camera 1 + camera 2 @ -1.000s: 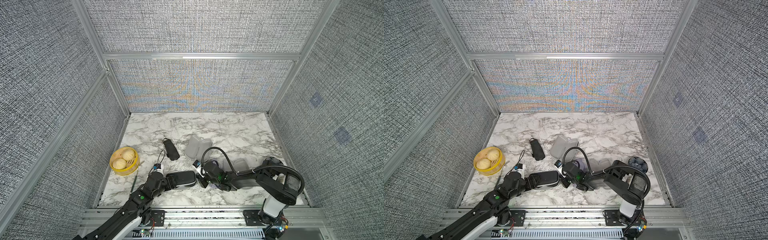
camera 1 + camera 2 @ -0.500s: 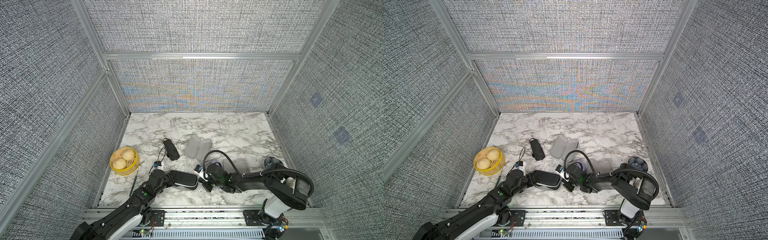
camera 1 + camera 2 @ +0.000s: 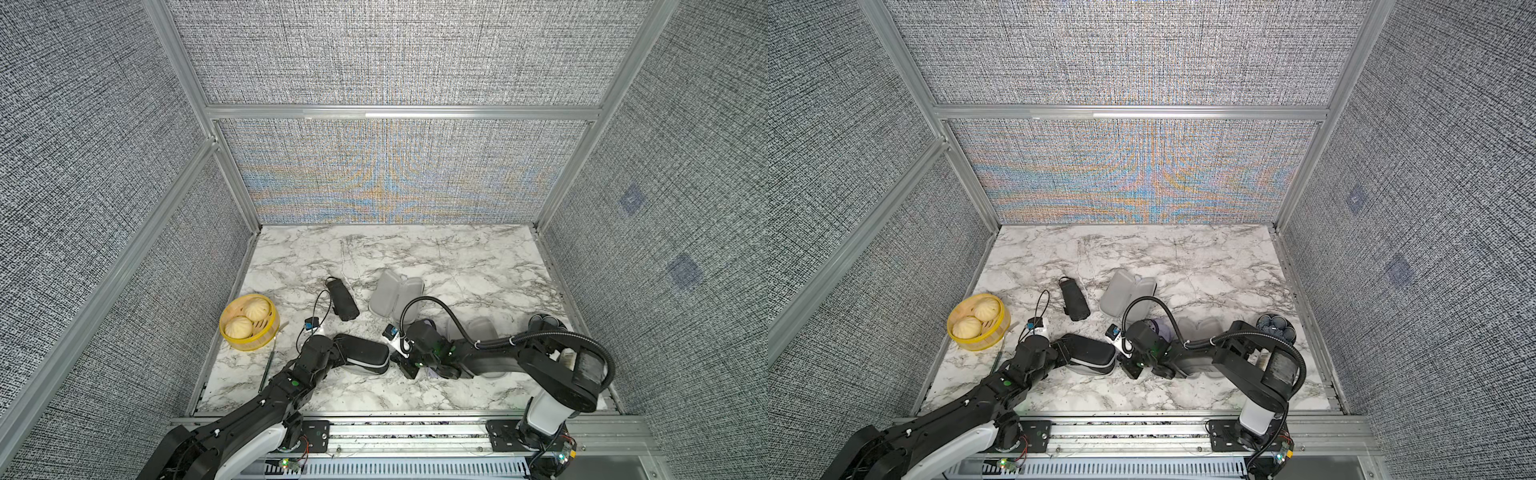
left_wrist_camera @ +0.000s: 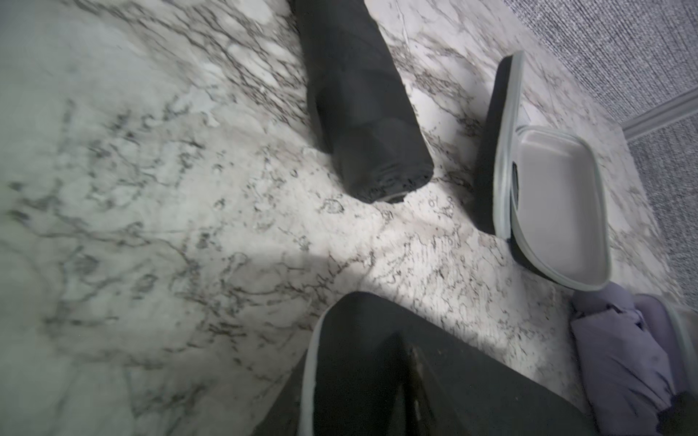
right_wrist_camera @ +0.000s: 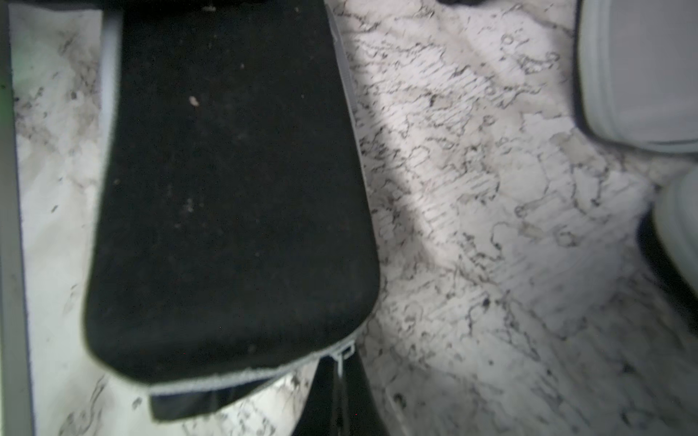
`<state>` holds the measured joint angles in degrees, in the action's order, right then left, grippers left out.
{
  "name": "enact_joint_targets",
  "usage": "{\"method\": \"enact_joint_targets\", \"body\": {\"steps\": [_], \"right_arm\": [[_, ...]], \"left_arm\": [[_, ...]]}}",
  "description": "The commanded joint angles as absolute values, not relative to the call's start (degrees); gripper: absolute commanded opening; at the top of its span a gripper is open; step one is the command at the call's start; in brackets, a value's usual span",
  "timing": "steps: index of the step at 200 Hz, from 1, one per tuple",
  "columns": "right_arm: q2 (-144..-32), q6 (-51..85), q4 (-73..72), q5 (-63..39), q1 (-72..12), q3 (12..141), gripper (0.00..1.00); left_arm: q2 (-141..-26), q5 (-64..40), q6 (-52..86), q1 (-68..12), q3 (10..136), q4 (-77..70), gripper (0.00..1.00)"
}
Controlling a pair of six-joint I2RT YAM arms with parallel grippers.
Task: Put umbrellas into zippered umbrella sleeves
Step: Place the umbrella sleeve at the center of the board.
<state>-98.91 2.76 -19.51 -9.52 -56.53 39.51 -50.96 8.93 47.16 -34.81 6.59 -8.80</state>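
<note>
clock ref: top views, table centre as hub, 12 = back wall, 6 = robot side.
left gripper [image 3: 338,347]: clamped on the 9 o'clock end of the closed black case [image 3: 365,352]. The wrist view shows a finger [image 4: 409,377] lying across the case's top.
right gripper [image 3: 401,365]: jaws closed, tips at the case's 3 o'clock end, right at the zip tab [image 5: 344,353]. Can't tell if the tab is actually pinched.
closed black case: flat on the marble table [image 3: 457,257] at 7, long axis roughly 9 to 3, between the two grippers. Grey zip edge shows along the seam; contents hidden.
black umbrella [image 3: 341,300]: folded, loose on the table at 10 near centre, in no case.
open black case [image 3: 395,296]: at 12, just off centre, halves spread, grey lining up. Beside the black umbrella, not touching it.
lavender umbrella [image 3: 1160,328]: at 4, just off centre, mostly hidden behind the right wrist. In the left wrist view it lies at the end of a grey-lined case; inside or beside it, can't tell.
third case [image 3: 478,332]: open, grey lining up, at 4, partly under the right arm.
basket [image 3: 245,348]: yellow, holds two buns, at 9 by the table edge, well apart from the cases.
dark round object [image 3: 1276,326]: at 3 by the right edge; can't identify.
</note>
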Motion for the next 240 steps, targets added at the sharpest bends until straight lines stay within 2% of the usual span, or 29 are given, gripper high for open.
{"method": "enact_joint_targets", "body": {"steps": [1,26,58,81,93,129,149,164,183,202,223,240], "right_arm": [[-100.70,4.48,-20.81,-9.98,-56.19,42.17,0.00],[-101.92,4.40,-18.78,-8.03,-54.86,45.26,0.00],[-102.39,5.02,-17.50,-5.87,-53.73,45.64,0.00],[-102.17,5.39,-18.18,-5.12,-53.57,44.71,0.00],[-102.43,5.95,-19.21,-5.71,-53.61,44.15,0.00],[-102.76,6.94,-21.13,-6.36,-53.60,43.07,0.00],[-102.50,7.12,-21.96,-6.61,-53.60,42.53,0.00],[-102.48,7.25,-22.50,-6.80,-53.57,42.20,0.00],[-102.56,7.38,-22.89,-7.08,-53.71,42.10,0.00],[-102.30,7.79,-23.58,-6.97,-53.70,41.58,0.00],[-101.57,8.18,-25.02,-6.99,-53.98,40.36,0.00],[-100.94,8.32,-25.09,-7.36,-54.21,40.03,0.00]], "left_arm": [[-52.56,5.71,44.47,-34.51,8.98,0.35,0.37],[-56.40,5.04,41.99,-32.64,12.77,-0.92,0.42],[-60.08,2.18,41.82,-31.90,14.13,-3.08,0.79],[-55.00,2.62,41.91,-31.90,18.06,9.48,0.92],[-49.94,2.44,39.38,-31.91,20.49,16.94,0.92],[-33.04,2.59,39.93,-31.99,20.29,27.43,0.93],[-28.64,3.71,39.44,-32.00,21.63,31.23,0.92],[-27.64,1.26,38.90,-31.99,23.01,28.59,0.86],[-31.94,-7.16,38.97,-32.12,23.93,16.05,0.72],[-42.55,-13.76,39.14,-35.27,25.51,5.06,0.60],[-50.80,-9.14,37.90,-41.79,27.15,-0.94,0.57],[-53.98,-8.26,39.39,-43.50,25.24,-6.59,0.56]]}}
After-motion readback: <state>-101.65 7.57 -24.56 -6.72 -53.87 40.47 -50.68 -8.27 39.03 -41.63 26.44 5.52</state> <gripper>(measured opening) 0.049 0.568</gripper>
